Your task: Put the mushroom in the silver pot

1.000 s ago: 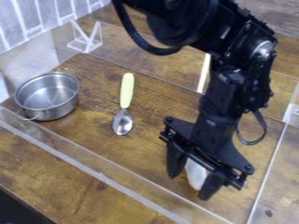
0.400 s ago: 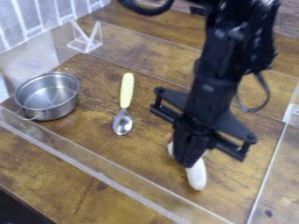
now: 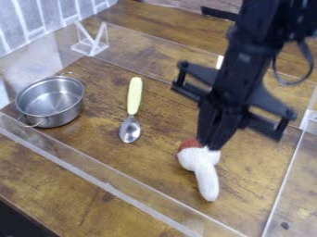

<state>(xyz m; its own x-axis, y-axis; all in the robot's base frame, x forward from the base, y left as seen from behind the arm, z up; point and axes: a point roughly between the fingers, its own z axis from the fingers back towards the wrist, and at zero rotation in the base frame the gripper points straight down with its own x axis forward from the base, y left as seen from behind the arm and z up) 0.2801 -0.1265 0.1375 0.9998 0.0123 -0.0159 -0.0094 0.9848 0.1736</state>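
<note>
Three things lie on the wooden worktop (image 3: 74, 176), whose planks are brown, grained and edged by a clear plastic wall; the silver pot (image 3: 50, 100) sits at the left, round, low-walled and shiny, with small side handles, its hollow bare; a spoon (image 3: 132, 111) with a metal bowl and a yellow-green handle lies near the middle, well apart from the pot; the mushroom (image 3: 201, 171) lies at the right, tilted, its thick cream-white stem smooth and rounded at the low end, its small reddish cap uppermost. The black gripper (image 3: 209, 139) points down over the cap with its jaws empty; the fingertips themselves blur into the dark arm and are hard to make out; the arm is cut off by the top edge.
</note>
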